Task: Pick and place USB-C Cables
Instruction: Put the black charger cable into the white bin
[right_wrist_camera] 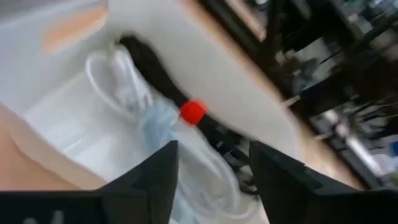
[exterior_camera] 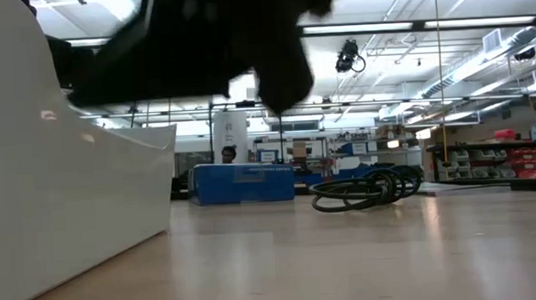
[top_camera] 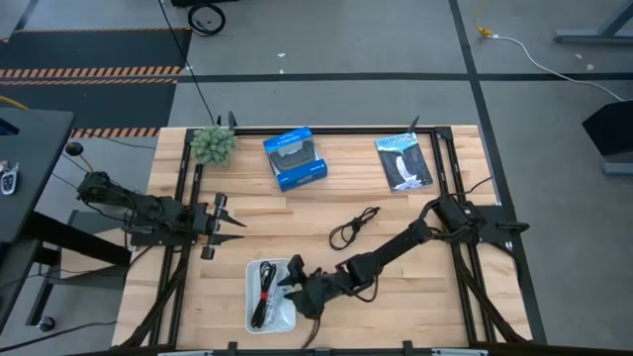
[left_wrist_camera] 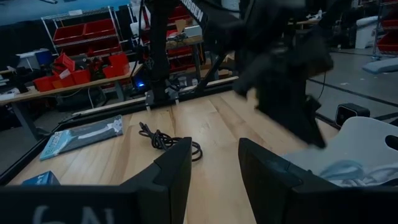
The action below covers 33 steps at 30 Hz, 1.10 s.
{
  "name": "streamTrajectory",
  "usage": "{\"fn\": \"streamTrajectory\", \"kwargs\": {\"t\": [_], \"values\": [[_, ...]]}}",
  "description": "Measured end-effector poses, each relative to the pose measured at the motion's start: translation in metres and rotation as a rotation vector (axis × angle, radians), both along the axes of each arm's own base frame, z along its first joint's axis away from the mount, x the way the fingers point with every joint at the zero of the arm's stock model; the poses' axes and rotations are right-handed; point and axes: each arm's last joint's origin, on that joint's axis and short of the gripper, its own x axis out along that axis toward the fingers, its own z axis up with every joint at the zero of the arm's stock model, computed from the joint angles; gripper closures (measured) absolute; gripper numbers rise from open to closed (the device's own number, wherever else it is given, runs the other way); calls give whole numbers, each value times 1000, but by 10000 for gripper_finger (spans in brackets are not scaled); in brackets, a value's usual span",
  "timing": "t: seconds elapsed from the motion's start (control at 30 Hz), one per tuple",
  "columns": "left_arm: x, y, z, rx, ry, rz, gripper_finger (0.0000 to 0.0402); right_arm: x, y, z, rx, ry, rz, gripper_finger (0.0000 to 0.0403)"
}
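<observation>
A white tray (top_camera: 251, 314) sits near the table's near edge. In it lie a black cable with a red tie (right_wrist_camera: 191, 111), a white cable (right_wrist_camera: 115, 84) and a pale grey one (right_wrist_camera: 158, 124). A plain black cable bundle (top_camera: 354, 227) lies on the bare wood toward the table's middle, also seen in the low view (exterior_camera: 367, 189) and the left wrist view (left_wrist_camera: 165, 140). My right gripper (top_camera: 289, 278) hovers open over the tray's right side, its fingers (right_wrist_camera: 155, 180) apart above the cables, holding nothing. My left gripper (top_camera: 232, 225) waits open at the table's left.
A blue box (top_camera: 295, 158) and a flat black-and-white packet (top_camera: 404, 161) lie along the far edge, with a green tuft (top_camera: 213, 144) at the far left corner. Black frame rails (top_camera: 442, 158) run along the table's sides. Bare wood surrounds the loose black cable.
</observation>
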Motion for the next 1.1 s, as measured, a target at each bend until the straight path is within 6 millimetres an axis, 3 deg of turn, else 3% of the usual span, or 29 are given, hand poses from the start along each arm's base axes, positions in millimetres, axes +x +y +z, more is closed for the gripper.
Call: {"fn": "streamTrajectory", "kwargs": {"t": [0.23,0.43,0.63,0.77,1.1], "values": [[0,0,0,0,0,0,260,-27,16,43,-111,-55,-172,181],[0,0,0,0,0,0,260,-62,7,60,-97,116,-366,189],[0,0,0,0,1,0,260,-91,-27,65,-60,380,-572,190],[0,0,0,0,0,0,260,-101,-52,72,-59,519,-645,190],[0,0,0,0,0,0,260,-87,-122,75,150,762,-681,190]]}}
